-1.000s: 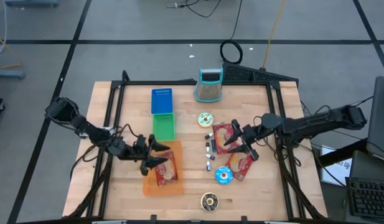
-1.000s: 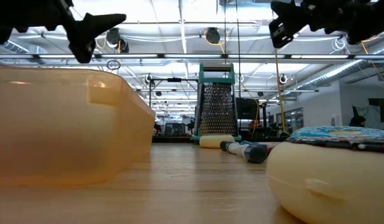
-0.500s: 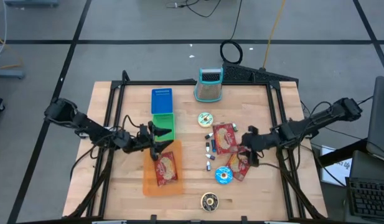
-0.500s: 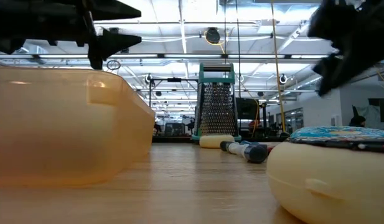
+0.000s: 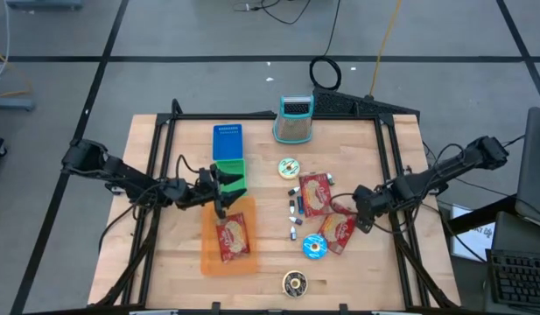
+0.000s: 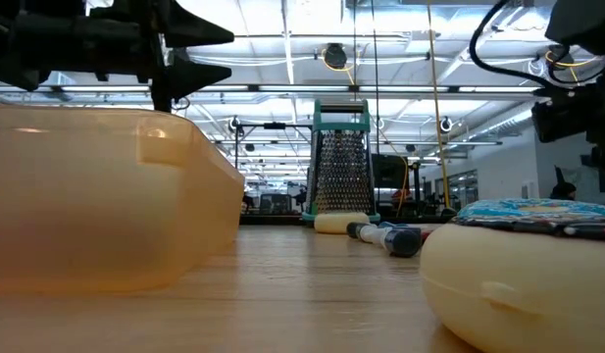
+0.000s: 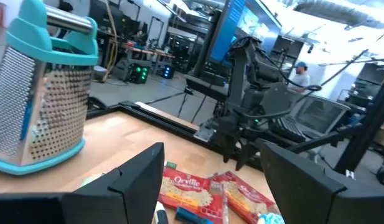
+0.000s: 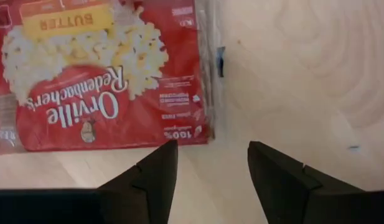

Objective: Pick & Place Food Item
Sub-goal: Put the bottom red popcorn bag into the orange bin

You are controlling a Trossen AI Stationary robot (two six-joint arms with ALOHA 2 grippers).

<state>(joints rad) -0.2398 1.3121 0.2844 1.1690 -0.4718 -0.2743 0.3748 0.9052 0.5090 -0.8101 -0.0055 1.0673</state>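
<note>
One red popcorn packet (image 5: 234, 236) lies flat in the orange container (image 5: 213, 261). Two more packets (image 5: 317, 192) (image 5: 340, 231) lie flat on the table. My left gripper (image 5: 233, 191) hovers open over the orange container's far end, beside the green container (image 5: 231, 175), pointing roughly level toward the table's right side. It also shows in the low view (image 6: 224, 55). My right gripper (image 5: 361, 217) stands open and points down over bare wood, just to the right of the two packets. In the right wrist view a packet (image 8: 98, 68) lies just beyond its open fingers (image 8: 211, 152).
A grater (image 5: 294, 119) stands at the far middle and a blue box (image 5: 227, 142) lies behind the green container. Toy donuts (image 5: 289, 166) (image 5: 314, 248) (image 5: 294, 282) and small loose items (image 5: 296, 208) lie around the packets. A black frame (image 5: 388, 122) edges the table.
My left gripper has swung away from the packet in the orange container toward the table's far edge, up to the green container. My right gripper has drawn back from over the packets toward the table's right edge, sunk, and tipped from near level to pointing down.
</note>
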